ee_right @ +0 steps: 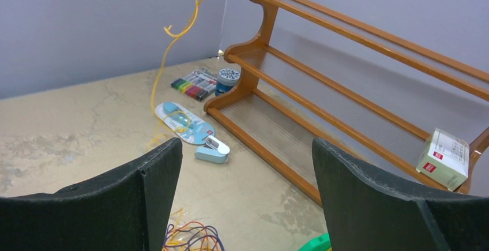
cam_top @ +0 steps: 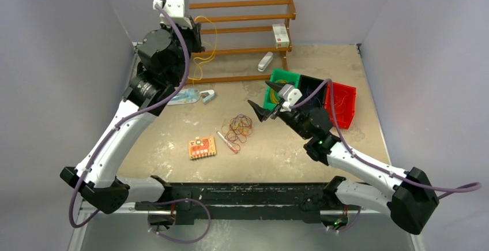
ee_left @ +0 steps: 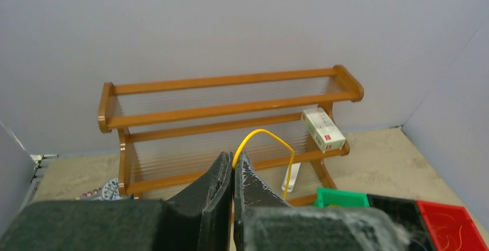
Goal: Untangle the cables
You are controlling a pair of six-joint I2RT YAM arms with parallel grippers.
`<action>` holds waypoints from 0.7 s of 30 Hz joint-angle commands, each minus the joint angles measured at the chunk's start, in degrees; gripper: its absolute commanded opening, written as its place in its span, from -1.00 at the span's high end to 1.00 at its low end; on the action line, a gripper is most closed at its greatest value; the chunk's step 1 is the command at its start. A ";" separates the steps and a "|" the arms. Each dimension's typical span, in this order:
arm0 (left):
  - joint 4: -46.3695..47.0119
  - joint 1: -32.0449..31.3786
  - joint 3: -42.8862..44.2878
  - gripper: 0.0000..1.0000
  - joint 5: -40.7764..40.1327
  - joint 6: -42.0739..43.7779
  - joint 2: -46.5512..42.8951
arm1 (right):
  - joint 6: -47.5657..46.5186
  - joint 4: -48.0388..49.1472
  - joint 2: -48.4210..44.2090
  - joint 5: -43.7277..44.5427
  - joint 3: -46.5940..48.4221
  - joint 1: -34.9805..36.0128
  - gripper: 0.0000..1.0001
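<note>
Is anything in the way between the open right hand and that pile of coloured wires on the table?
Nothing visible. The right hand hangs open just right of the cables, with only bare tabletop between them.

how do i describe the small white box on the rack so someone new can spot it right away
Find the wooden rack against the back wall. Near its right end a small white box stands on a shelf. It carries a red patch, unlike the plain white oblong thing lying lower and to its left.
</note>
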 commanded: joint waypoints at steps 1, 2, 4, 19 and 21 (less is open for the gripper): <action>-1.10 0.19 -2.23 1.00 1.08 -2.02 -2.17 | 1.15 3.02 0.40 2.16 0.83 -0.04 -0.67; -1.06 0.19 -2.73 1.00 1.08 -2.20 -2.29 | 1.06 2.59 0.57 2.33 0.92 -0.05 -0.61; -1.11 0.21 -3.70 1.00 1.04 -2.62 -2.58 | 1.11 2.81 0.75 2.74 0.65 -0.20 -0.54; -1.74 0.23 -7.99 1.00 2.01 -5.48 -2.89 | 6.87 6.84 0.20 -9.99 -3.08 -11.35 -0.48; -1.64 0.25 -8.21 1.00 2.46 -5.81 -2.92 | 5.66 9.21 0.01 -9.86 -4.43 -11.39 -0.46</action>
